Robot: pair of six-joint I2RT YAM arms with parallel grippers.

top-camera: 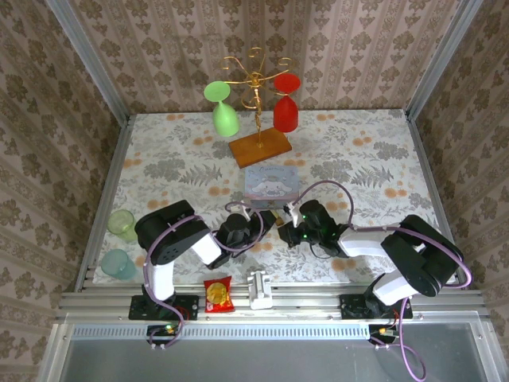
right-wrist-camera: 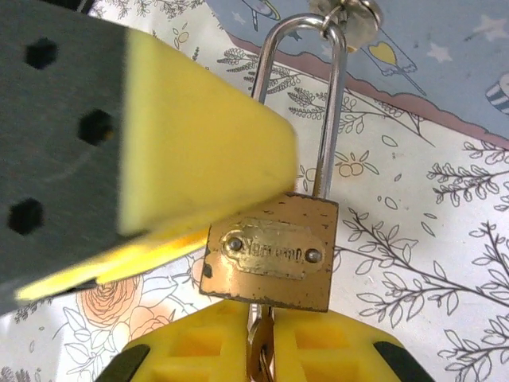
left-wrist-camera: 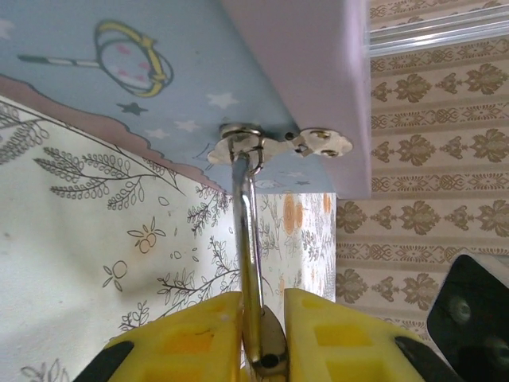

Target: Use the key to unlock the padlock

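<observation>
Padlock [right-wrist-camera: 269,253] between left fingers [left-wrist-camera: 191,342]; right fingers [right-wrist-camera: 199,350] pinch key [right-wrist-camera: 258,350].

The brass padlock [right-wrist-camera: 270,255] hangs in the middle, its nameplate facing the camera and its long silvery shackle [right-wrist-camera: 330,111] hooked through a small metal hasp [right-wrist-camera: 354,12] on the blue tin box [right-wrist-camera: 445,64] at the far edge. From the left, the left pincer [right-wrist-camera: 215,229] clamps the padlock's upper left corner, its broad yellow finger [right-wrist-camera: 199,143] covering part of the shackle's left leg. Just below the padlock, the right pincer [right-wrist-camera: 258,330] pinches the key [right-wrist-camera: 256,354] between its yellow fingers, above the flower-patterned tabletop [right-wrist-camera: 429,263].
</observation>
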